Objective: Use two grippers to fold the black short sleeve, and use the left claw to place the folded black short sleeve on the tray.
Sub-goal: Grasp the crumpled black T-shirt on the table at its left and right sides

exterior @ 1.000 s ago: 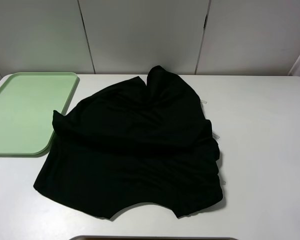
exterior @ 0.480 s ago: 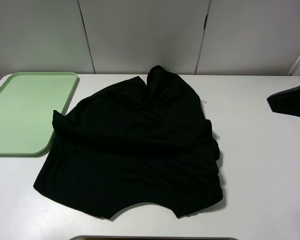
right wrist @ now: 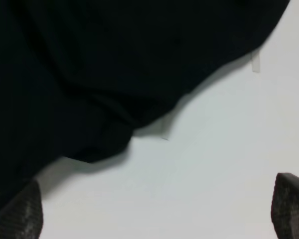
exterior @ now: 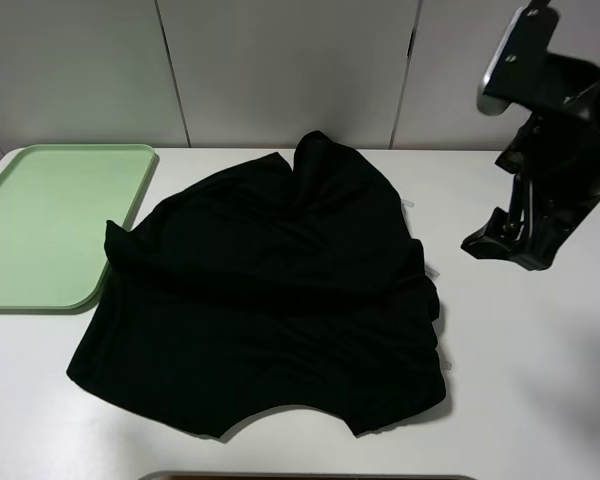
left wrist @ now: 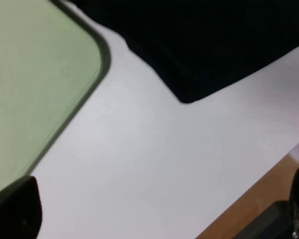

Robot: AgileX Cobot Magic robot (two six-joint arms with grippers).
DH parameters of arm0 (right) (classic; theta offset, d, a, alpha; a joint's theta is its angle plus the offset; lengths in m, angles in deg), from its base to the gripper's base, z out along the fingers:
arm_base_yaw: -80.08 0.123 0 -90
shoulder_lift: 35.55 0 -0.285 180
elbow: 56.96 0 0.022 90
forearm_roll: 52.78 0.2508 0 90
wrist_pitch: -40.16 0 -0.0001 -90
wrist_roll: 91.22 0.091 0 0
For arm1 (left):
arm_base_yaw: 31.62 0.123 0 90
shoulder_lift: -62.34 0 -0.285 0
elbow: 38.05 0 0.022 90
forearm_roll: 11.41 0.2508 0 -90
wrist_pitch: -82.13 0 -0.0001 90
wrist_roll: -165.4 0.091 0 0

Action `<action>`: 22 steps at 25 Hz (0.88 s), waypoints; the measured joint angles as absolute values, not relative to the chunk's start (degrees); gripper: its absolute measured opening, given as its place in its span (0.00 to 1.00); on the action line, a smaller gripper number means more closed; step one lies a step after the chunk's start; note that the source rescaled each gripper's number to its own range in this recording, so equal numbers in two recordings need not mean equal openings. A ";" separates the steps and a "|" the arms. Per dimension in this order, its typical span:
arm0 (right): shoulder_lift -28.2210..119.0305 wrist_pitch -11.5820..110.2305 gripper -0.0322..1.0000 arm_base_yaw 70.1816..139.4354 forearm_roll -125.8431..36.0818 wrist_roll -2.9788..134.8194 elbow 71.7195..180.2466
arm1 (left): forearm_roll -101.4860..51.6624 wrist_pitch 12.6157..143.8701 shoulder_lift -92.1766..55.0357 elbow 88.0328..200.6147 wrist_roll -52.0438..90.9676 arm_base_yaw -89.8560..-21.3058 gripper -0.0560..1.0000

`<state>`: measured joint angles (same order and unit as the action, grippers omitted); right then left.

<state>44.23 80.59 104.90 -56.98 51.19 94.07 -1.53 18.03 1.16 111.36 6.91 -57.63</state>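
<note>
Jaws wide and empty, left and right alike, both clear of the rumpled black short sleeve.

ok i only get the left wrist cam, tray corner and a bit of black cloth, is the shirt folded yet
Observer: no, the black short sleeve lies rumpled and unfolded on the table, beside the tray.
Operator: where's the right arm
Observer: the right arm hangs above the table to the right of the black short sleeve, not touching it.
Operator: jaws?
Observer: the right gripper stands wide open with nothing between its fingers.
</note>
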 joint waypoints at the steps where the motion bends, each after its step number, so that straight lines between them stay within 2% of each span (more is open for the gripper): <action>1: 46.12 79.44 1.00 104.90 -58.28 51.26 94.07 | -0.94 18.03 0.33 111.36 6.94 -57.67 0.99; 13: 63.91 66.18 1.00 104.90 -61.55 51.39 94.07 | -0.49 18.15 -1.44 111.36 9.64 -57.67 0.99; 22: 70.08 61.28 1.00 104.90 -63.34 51.39 94.11 | -0.49 20.06 -1.44 111.36 9.71 -57.67 0.99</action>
<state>70.08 61.28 104.90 -63.34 51.39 94.11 -0.49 20.06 -1.44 111.36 9.71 -57.67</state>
